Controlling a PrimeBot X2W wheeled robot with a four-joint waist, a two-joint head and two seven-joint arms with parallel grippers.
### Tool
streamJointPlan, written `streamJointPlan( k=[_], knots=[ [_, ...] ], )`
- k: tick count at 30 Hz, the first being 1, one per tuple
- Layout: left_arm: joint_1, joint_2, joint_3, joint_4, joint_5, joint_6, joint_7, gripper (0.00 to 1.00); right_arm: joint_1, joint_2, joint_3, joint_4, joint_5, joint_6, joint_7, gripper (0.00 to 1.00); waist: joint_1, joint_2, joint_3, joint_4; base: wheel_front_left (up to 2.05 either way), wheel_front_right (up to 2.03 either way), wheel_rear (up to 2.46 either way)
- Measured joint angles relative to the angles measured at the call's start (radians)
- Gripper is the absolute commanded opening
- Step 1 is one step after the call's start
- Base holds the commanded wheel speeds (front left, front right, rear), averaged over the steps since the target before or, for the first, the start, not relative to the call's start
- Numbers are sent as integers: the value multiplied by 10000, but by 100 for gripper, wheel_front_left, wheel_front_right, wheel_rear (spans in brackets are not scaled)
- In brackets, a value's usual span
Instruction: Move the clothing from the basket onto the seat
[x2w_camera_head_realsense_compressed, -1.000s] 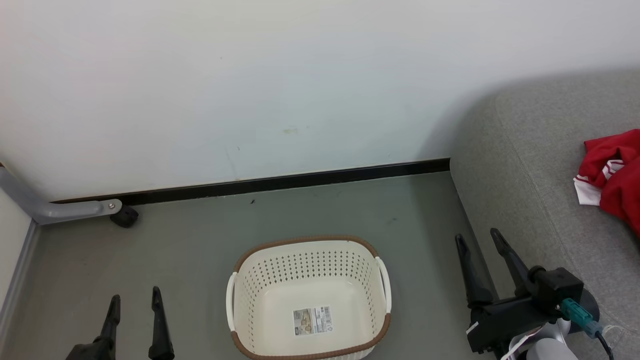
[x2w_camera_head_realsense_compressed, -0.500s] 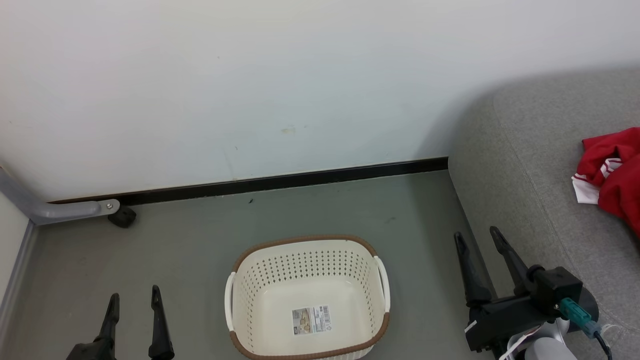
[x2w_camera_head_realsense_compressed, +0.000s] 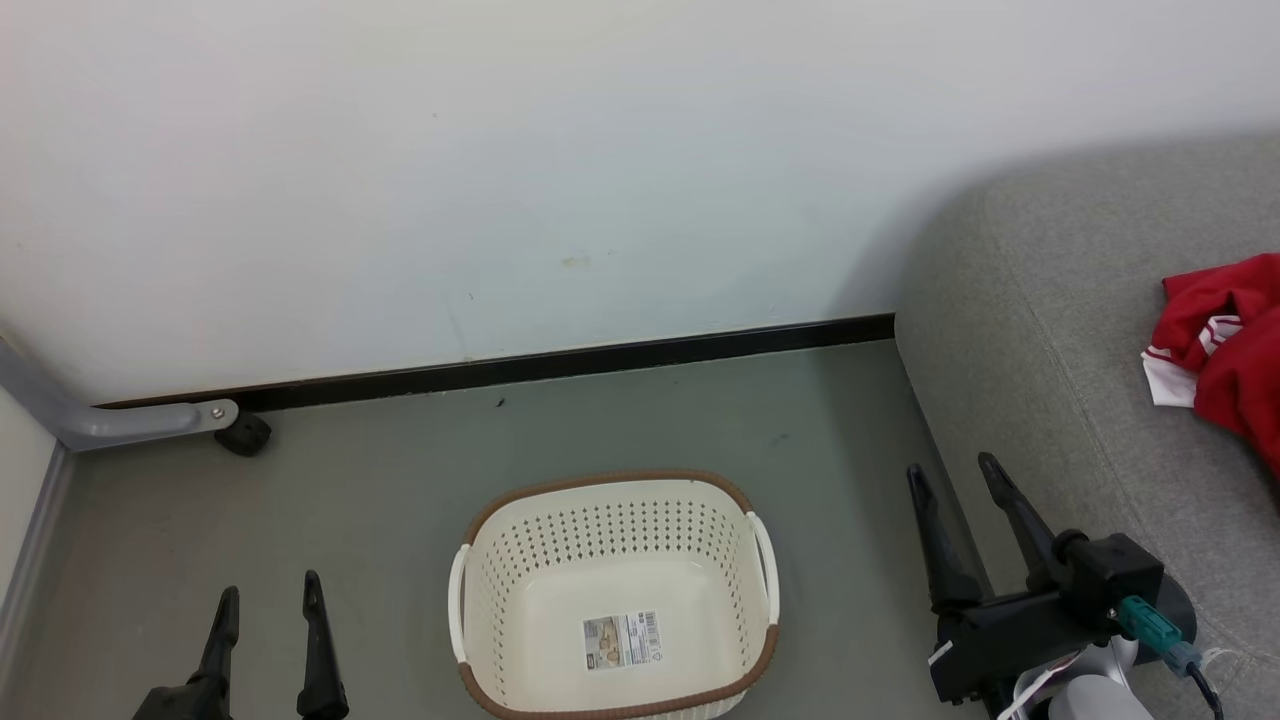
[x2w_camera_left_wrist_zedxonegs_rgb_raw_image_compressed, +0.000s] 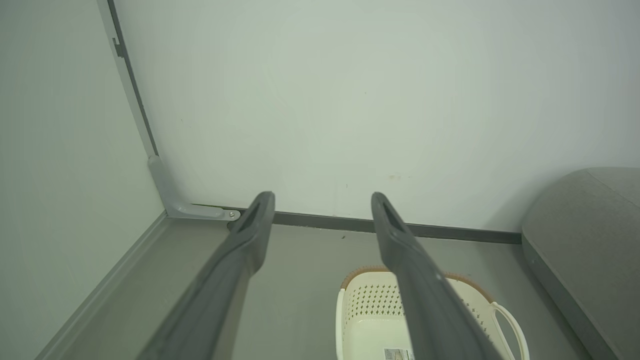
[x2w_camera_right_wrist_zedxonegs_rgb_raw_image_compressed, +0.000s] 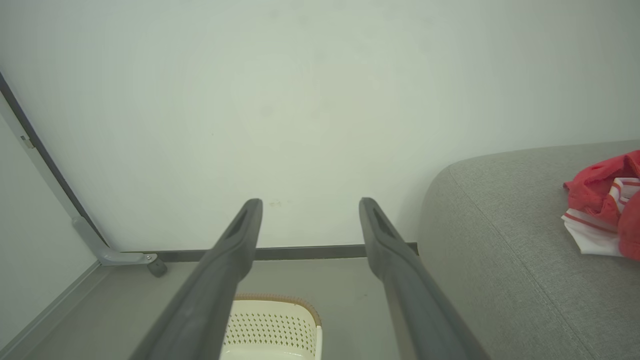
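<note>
The clothing (x2w_camera_head_realsense_compressed: 1222, 355), red with a white striped cuff, lies crumpled on the seat (x2w_camera_head_realsense_compressed: 1040, 300) at the right edge of the frame, which cuts part of it off. The basket (x2w_camera_head_realsense_compressed: 612, 481) stands on the floor (x2w_camera_head_realsense_compressed: 400, 480) at lower centre. Its bottom is bare except for a label sticker (x2w_camera_head_realsense_compressed: 623, 640), so I judge the task has not yet begun.

The right gripper (x2w_camera_head_realsense_compressed: 952, 466), at lower right, has its fingers apart and holds nothing, just beside the rounded side edge of the seat. The left gripper (x2w_camera_head_realsense_compressed: 271, 585), at lower left, is also spread and empty. Both seem parked away from the basket.

The floor around the basket is free up to the dark skirting (x2w_camera_head_realsense_compressed: 560, 365). A grey leg with a caster (x2w_camera_head_realsense_compressed: 245, 433) is at the far left.
</note>
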Motion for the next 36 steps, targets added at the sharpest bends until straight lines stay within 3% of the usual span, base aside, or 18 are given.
streamJointPlan(
  k=[6,7,15,36],
  knots=[
    [-7,19,77,84,4,-94,0,100,1,2,8,-44,0,-2,0,100,0,0,-5,9,0,0,0],
    [-7,19,92,107,2,-98,0,0,1,2,12,-52,0,-8,0,0,0,0,-5,10,0,0,0],
    [200,-215,38,579,-148,-100,119,0,467,27,-29,454,132,0,69,0,0,0,-5,19,0,0,0],
    [61,-385,389,675,-2832,-539,974,0,464,50,-803,408,3266,102,936,0,0,0,-8,74,0,0,0]
  ],
)
